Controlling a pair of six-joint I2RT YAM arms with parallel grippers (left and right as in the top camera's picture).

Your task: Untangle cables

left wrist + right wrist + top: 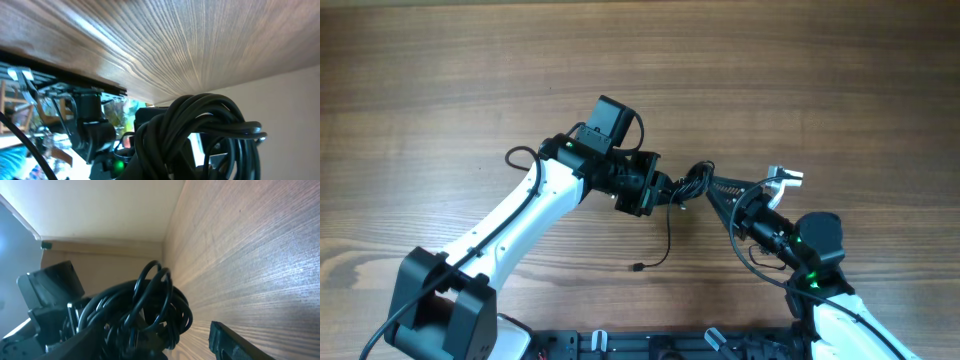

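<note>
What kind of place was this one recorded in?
Likely a robotics lab bench: a wood-grain table, the left arm and right arm meeting at a knot of cables, and indistinct clutter behind in the left wrist view.

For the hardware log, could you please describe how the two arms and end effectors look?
Left arm: white shells, black joints, black camera box at the wrist, thin black wire alongside. Right arm: mostly black, white lower link, green light, silvery fitting. Left end effector and right end effector are black.
</note>
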